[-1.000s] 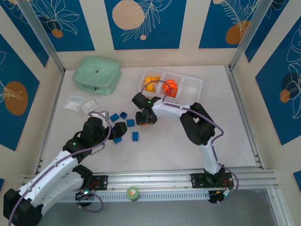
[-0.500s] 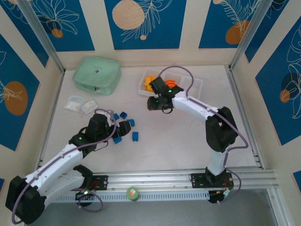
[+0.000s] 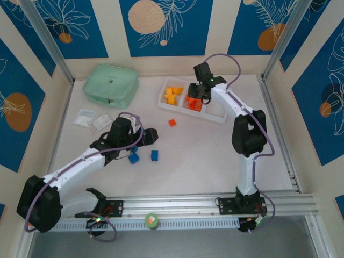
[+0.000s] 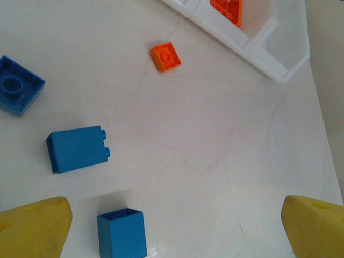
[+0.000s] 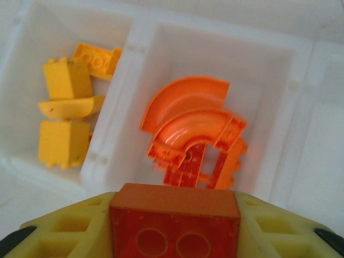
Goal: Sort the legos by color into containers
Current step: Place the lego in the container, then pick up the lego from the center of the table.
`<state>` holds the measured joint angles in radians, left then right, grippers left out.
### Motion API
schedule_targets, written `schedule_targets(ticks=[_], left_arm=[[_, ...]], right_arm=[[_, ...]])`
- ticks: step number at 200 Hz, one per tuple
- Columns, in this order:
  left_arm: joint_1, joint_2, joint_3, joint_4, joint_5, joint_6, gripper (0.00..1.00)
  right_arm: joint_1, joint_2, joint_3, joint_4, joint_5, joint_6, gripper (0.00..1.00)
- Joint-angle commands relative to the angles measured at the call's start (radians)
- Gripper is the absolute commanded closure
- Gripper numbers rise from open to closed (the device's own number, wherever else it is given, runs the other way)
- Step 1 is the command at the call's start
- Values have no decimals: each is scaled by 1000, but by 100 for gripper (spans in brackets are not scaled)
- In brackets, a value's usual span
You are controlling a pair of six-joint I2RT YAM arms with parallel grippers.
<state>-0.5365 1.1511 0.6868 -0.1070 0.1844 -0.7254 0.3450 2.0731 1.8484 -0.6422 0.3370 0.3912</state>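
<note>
Presently, the right tool (image 3: 199,91) gripped a red-orange brick (image 5: 175,221) over the middle compartment (image 5: 258,80). Above blue bricks (image 4: 78,149), the left tool (image 4: 173,226) hung open.

Right gripper (image 5: 174,226) grips a red-orange brick (image 5: 174,212) between yellow fingers (image 5: 70,228), directly above the tray's (image 5: 115,134) middle compartment (image 5: 269,97). That compartment holds red-orange arches (image 5: 188,107), piled together. Left compartment (image 5: 37,32) holds yellow bricks (image 5: 62,115).
</note>
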Motion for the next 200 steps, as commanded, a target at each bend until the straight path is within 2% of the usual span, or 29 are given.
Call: schedule_targets(ticks=[1, 20, 33, 54, 133, 173, 200], left_arm=[[13, 25, 47, 45, 26, 23, 1], [13, 48, 61, 62, 34, 21, 1], [13, 61, 71, 63, 41, 25, 0], [13, 69, 80, 52, 42, 34, 1], [17, -27, 22, 40, 29, 18, 1], [18, -119, -30, -10, 4, 15, 1], [18, -191, -77, -37, -23, 1, 1]], right_arm=[[-14, 81, 103, -25, -8, -50, 56], [-28, 164, 221, -71, -10, -59, 49], [-33, 202, 287, -103, -25, -64, 39], [-29, 193, 302, -109, -39, -64, 31], [95, -74, -55, 2, -27, -69, 27], [170, -174, -215, 9, -25, -3, 26], [213, -204, -286, 15, -68, 61, 24]])
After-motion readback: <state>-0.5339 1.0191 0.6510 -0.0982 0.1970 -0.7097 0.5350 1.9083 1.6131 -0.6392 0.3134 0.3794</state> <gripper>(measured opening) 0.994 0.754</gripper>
